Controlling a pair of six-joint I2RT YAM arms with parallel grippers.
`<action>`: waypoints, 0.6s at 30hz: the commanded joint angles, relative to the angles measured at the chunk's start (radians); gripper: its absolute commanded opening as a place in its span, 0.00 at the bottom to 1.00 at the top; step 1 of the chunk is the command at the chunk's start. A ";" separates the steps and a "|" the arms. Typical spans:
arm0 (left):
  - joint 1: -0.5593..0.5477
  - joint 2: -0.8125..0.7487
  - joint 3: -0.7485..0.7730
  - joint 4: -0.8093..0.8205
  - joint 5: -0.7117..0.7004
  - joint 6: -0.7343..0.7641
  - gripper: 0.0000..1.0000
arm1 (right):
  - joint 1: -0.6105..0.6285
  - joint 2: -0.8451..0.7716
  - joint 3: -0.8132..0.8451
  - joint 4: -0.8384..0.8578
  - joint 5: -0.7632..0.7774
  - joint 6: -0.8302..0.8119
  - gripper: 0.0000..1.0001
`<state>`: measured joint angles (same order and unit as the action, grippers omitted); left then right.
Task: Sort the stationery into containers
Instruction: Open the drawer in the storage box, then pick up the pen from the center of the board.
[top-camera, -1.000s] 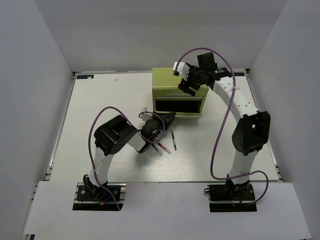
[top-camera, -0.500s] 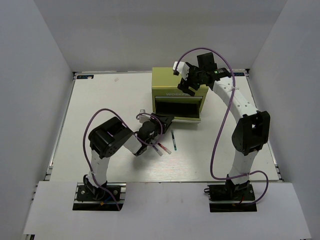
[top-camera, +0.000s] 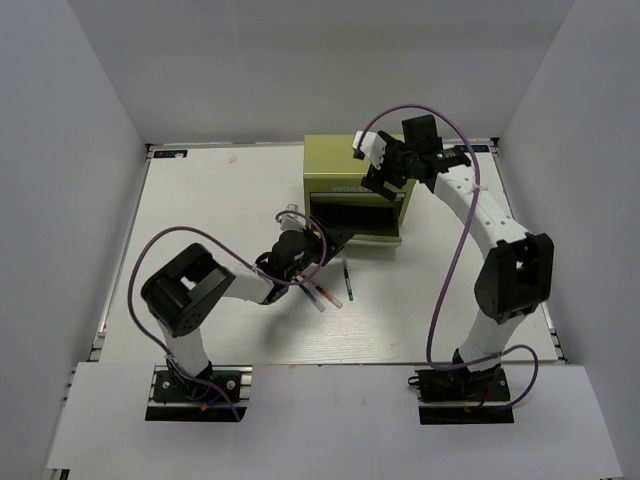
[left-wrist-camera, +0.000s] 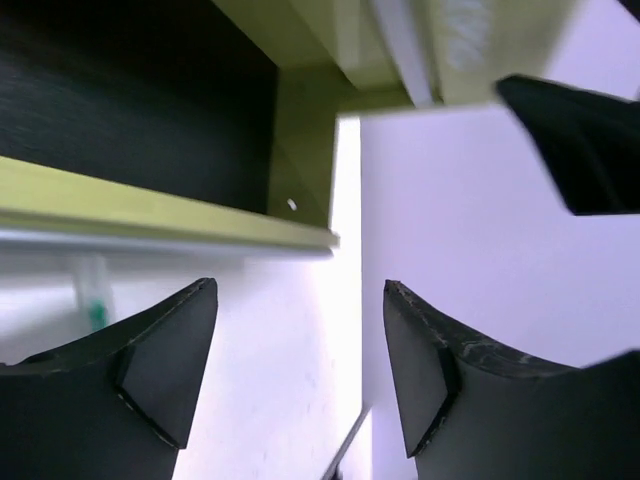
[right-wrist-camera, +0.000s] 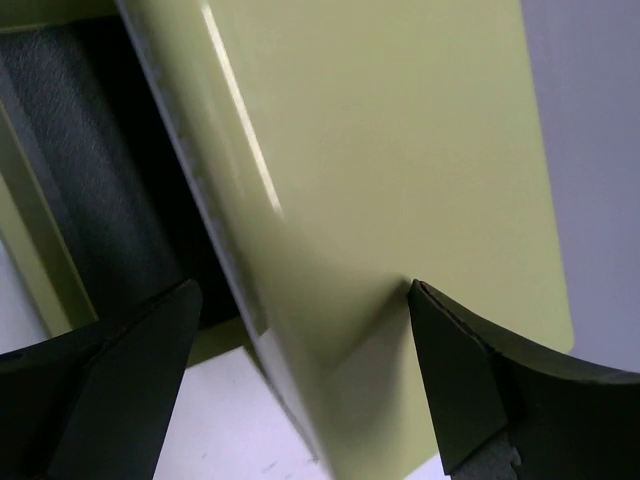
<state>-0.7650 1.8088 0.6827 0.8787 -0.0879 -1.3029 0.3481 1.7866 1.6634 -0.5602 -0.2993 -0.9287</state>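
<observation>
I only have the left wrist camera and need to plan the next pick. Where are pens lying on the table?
Observer: A red-pink pen and a dark green pen lie apart from each other on the table, on the near side of the left gripper.
Operator: And where is the other arm?
Observer: The right gripper is open over the chest, at its front right edge, above the open drawer.
</observation>
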 joint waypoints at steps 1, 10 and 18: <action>0.001 -0.129 0.000 -0.160 0.120 0.131 0.77 | -0.014 -0.090 -0.082 -0.080 0.034 0.001 0.90; 0.001 -0.406 -0.132 -0.496 0.198 0.266 0.77 | -0.015 -0.320 -0.319 0.068 -0.075 -0.027 0.90; 0.023 -0.658 -0.132 -0.897 0.001 0.283 0.97 | 0.054 -0.300 -0.387 -0.196 -0.339 0.183 0.39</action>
<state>-0.7582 1.2430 0.5472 0.1947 0.0223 -1.0203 0.3550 1.4780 1.3067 -0.6449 -0.5171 -0.8570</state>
